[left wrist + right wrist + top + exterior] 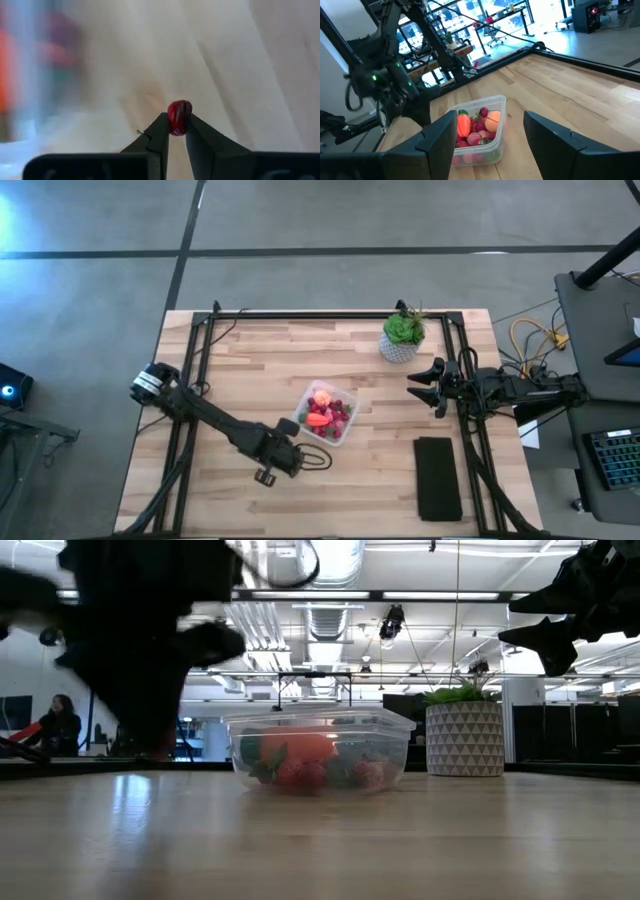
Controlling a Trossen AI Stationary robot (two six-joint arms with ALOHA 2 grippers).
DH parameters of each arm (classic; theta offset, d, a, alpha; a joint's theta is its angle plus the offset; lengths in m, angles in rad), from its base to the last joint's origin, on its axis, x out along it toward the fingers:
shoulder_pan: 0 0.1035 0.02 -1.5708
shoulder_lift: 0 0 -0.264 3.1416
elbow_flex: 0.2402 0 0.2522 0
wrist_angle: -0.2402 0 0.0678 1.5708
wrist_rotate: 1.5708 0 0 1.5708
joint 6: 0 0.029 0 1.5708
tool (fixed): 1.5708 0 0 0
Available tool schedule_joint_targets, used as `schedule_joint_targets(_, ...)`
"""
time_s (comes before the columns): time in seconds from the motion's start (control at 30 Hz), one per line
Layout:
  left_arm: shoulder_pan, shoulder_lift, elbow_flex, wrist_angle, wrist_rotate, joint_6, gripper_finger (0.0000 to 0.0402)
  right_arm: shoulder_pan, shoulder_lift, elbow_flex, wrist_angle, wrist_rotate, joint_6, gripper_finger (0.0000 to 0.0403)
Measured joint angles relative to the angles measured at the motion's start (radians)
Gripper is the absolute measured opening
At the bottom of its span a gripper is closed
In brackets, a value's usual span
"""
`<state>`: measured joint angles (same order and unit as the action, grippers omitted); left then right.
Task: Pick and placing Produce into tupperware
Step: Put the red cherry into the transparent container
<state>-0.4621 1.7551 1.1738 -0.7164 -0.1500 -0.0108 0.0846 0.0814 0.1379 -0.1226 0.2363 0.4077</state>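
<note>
Left gripper [178,131] clamped on a red strawberry piece [179,116], low over the table [240,370] beside the tupperware [325,414] | tupperware mid-table, holding produce [476,127] | right gripper [425,386] jaws apart, raised near the potted plant [402,335]

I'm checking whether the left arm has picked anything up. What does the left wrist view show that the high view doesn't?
Only the left wrist view shows a small dark red piece of produce pinched between the left gripper fingertips, above the wooden table. Only the high view shows the whole layout: the potted plant, the black slab, and the right gripper waiting open near the plant. Both show the tupperware, blurred at the wrist view's edge.
</note>
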Motion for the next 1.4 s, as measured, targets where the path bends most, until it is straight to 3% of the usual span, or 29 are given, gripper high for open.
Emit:
schedule_joint_targets(0.27,0.085,-0.125,0.113,-0.024,-0.182,0.17,0.0038,0.0,0.0,0.0,0.0,0.0,0.0,0.0221)
schedule_joint_targets(0.53,0.329,-0.132,0.172,0.034,-0.155,0.185,0.0039,0.0,0.0,0.0,0.0,0.0,0.0,0.0221)
schedule_joint_targets(0.7,0.409,-0.106,0.172,0.099,-0.106,0.18,0.0039,0.0,0.0,0.0,0.0,0.0,0.0,0.0221)
schedule_joint_targets(1.0,0.42,-0.018,0.168,0.093,-0.034,0.165,0.0039,0.0,0.0,0.0,0.0,0.0,0.0,0.0221)
schedule_joint_targets(1.17,0.422,0.037,0.156,0.068,0.086,0.01,0.0039,0.0,0.0,0.0,0.0,0.0,0.0,0.0221)
schedule_joint_targets(1.23,0.421,0.067,0.156,0.072,0.09,-0.01,0.0041,0.0,0.0,0.0,0.0,0.0,0.0,0.0221)
schedule_joint_targets(1.4,0.394,0.092,0.16,0.092,0.05,-0.013,0.0091,0.0,0.0,0.0,0.0,0.0,0.0,0.0221)
